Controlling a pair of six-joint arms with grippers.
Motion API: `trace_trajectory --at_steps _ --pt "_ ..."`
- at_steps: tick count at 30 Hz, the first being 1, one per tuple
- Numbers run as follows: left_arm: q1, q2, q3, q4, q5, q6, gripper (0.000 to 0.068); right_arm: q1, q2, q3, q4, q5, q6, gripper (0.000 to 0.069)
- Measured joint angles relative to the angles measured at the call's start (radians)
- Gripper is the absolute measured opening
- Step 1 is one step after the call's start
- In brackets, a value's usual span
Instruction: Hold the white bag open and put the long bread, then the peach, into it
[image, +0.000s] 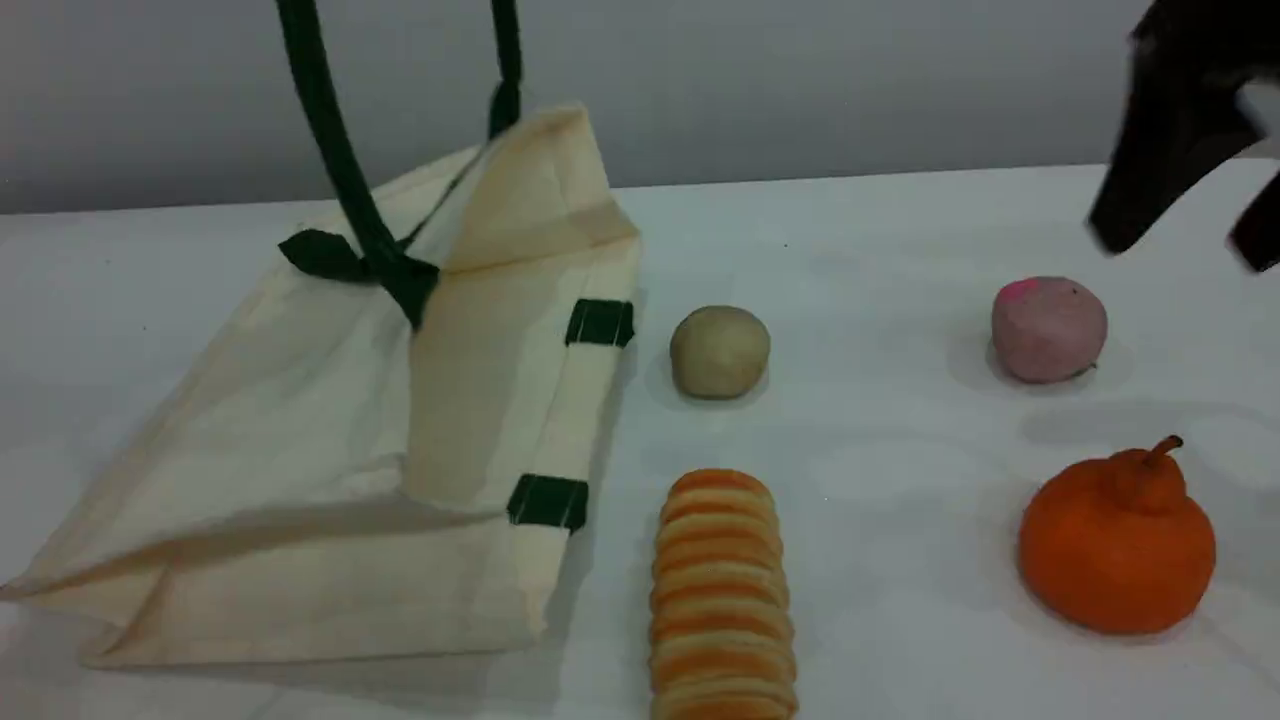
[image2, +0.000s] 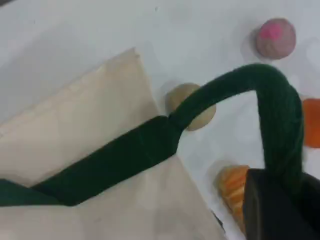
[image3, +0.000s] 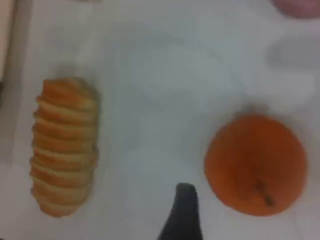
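Closely around the dark green strap handle (image2: 270, 115) the left gripper (image2: 280, 200) is clamped shut, only a black blocky fingertip (image2: 265, 210) being visible at the bottom edge of the left wrist view. The strap is thick, matt and woven, and is bent into a tight arch just above the finger. In the scene view the same handle (image: 330, 130) is drawn taut upward and cut off by the top edge, the arm itself being out of frame.

From it the white bag (image: 300, 480) is hung partly lifted: a cream canvas tote, soft and creased, slumped on the white table (image: 880, 250), with its mouth turned to the right and small green patches (image: 600, 322) sewn at the rim. The inside of the bag cannot be made out.

The right gripper (image: 1185, 235) is held with its fingers spread wide and nothing between them; it is seen blurred and dark at the upper right of the scene, above and just right of the peach (image: 1048, 330). One dark fingertip (image3: 182, 215) is shown in the right wrist view, above bare table between the long bread (image3: 65, 147) and the orange stemmed fruit (image3: 256, 164).

The long bread (image: 722, 595) is laid just right of the bag's rim, ribbed with orange and cream stripes, its near end cut off. The peach is round, pale pink, with a magenta patch on top. A beige ball (image: 720, 352) is set beside the bag's mouth.
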Motion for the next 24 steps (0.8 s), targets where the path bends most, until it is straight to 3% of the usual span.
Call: trace_trajectory --at_steps 11,24 --pt "0.000 -0.144 0.000 0.098 0.003 -0.009 0.0102 0.175 0.162 0.000 0.023 -0.071 0.008 0.0588" --pt "0.000 -0.156 0.000 0.103 0.000 -0.002 0.0102 0.337 0.259 -0.001 0.128 -0.273 0.008 0.0588"
